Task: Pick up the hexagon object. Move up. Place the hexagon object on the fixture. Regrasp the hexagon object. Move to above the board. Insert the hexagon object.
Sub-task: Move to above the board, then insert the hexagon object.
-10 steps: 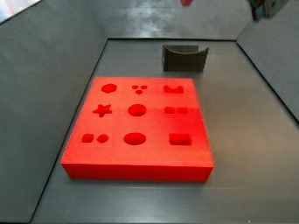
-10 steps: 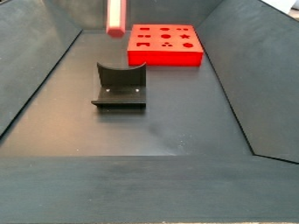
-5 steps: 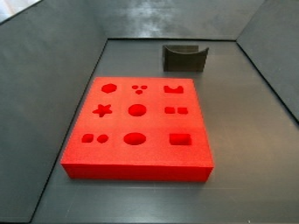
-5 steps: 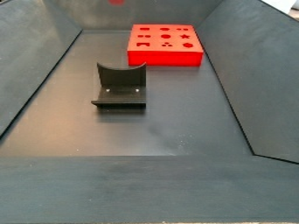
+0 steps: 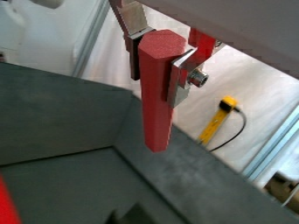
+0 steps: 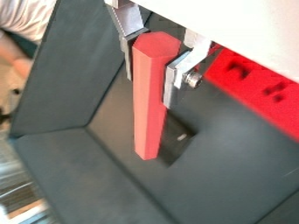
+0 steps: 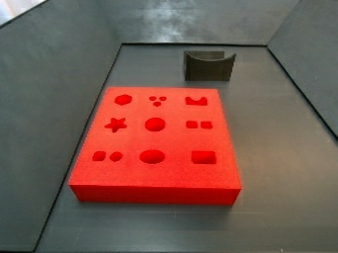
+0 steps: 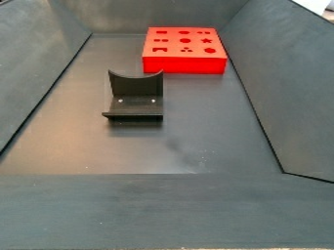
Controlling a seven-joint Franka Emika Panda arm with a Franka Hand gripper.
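Clearly the pincer (image 5: 160, 54) grips the hexagon object (image 5: 156, 96), hanging upright.

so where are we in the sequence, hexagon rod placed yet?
Not yet. Pick-up and lift look done: the gripper, out of frame in both side views, is shut on the salmon-red faceted hexagon rod, hanging clear of the floor. The dark notched fixture is empty. Placing, regrasp and insertion into the red slab board remain.
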